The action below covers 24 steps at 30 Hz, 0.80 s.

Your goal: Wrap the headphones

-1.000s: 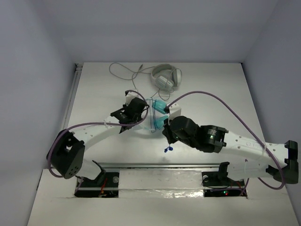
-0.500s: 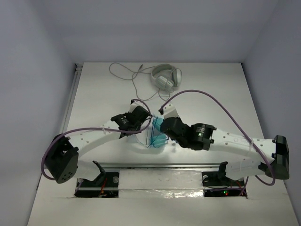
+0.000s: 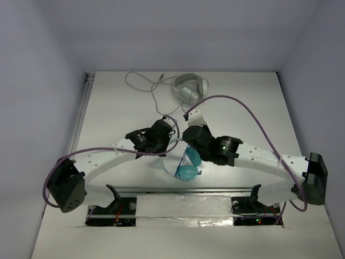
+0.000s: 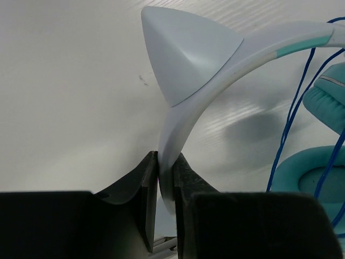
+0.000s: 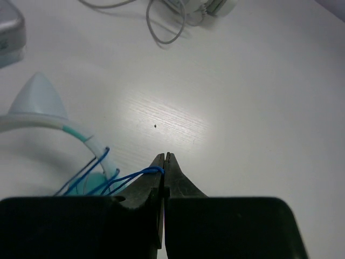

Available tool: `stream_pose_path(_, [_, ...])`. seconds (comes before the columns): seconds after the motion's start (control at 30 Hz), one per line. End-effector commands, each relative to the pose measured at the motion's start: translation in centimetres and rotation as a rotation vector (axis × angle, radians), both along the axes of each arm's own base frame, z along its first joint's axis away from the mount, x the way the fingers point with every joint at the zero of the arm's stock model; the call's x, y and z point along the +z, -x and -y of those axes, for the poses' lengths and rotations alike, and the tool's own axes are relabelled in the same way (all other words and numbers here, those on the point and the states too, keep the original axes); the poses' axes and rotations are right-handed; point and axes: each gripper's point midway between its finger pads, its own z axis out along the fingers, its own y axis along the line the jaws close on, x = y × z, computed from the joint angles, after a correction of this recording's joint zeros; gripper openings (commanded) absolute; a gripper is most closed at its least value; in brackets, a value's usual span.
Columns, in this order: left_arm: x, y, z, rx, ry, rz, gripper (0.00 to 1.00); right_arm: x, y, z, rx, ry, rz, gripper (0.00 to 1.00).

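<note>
The teal headphones [image 3: 187,172] sit mid-table between my two arms, ear cups toward the near edge. In the left wrist view my left gripper [image 4: 166,157] is shut on the pale headband [image 4: 215,75], just below its pointed cat-ear bump. The teal ear cups [image 4: 328,102] show at the right edge there. The thin blue cable [image 5: 126,177] loops several times around the headband [image 5: 32,114]. My right gripper [image 5: 165,157] is shut on that cable, pinching a strand at its tips. From above, the left gripper [image 3: 168,136] and right gripper [image 3: 187,139] stand close together.
Grey-white headphones [image 3: 190,88] lie at the far side of the table, their grey cable [image 3: 144,82] trailing left. A metal rail [image 3: 183,189] runs along the near edge in front of the arm bases. A vertical strip [image 3: 82,113] borders the table's left side.
The headphones have swung round, so the ear cups now lie nearer the front edge. My right gripper drew the cable back toward the far side; the left gripper shifted toward the front edge. Both stayed shut.
</note>
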Motion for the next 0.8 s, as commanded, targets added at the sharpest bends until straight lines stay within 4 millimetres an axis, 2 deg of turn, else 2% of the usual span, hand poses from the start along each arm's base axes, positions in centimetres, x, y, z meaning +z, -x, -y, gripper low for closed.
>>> stream_pose_path(0.0, [5.0,0.0,3.3,-0.119,0.180,0.063,0.00,2.8,-2.3,1.0,-0.076,-0.137,0.093,0.01])
stream_pose_path(0.13, [6.0,0.4,4.1,-0.162,0.222,0.061,0.00,2.1,-2.4,0.3,-0.019,-0.243,0.043,0.05])
stream_pose_path(0.2, [6.7,0.0,3.9,-0.147,0.233,0.075,0.00,2.0,-2.5,0.0,-0.012,-0.285,0.038,0.05])
stream_pose_path(0.33, [8.3,-0.4,3.9,-0.137,0.262,0.097,0.00,0.4,-2.5,0.3,-0.037,-0.321,0.004,0.06])
stream_pose_path(0.43, [9.6,-0.6,4.2,-0.149,0.309,0.111,0.00,0.5,-2.7,0.4,-0.031,-0.409,-0.008,0.11])
stream_pose_path(0.6, [11.8,-1.6,4.2,-0.147,0.376,0.137,0.00,2.0,-3.2,1.2,-0.006,-0.596,0.007,0.22])
stream_pose_path(0.63, [12.2,-1.7,4.1,-0.144,0.387,0.142,0.00,2.1,-3.0,0.9,0.024,-0.626,-0.005,0.22])
stream_pose_path(0.7, [13.2,-2.1,4.0,-0.143,0.406,0.163,0.00,2.7,-3.0,0.9,0.051,-0.685,0.004,0.29])
stream_pose_path(0.77, [13.8,-2.2,4.1,-0.141,0.411,0.171,0.00,3.0,-3.0,0.7,0.088,-0.727,0.003,0.29])
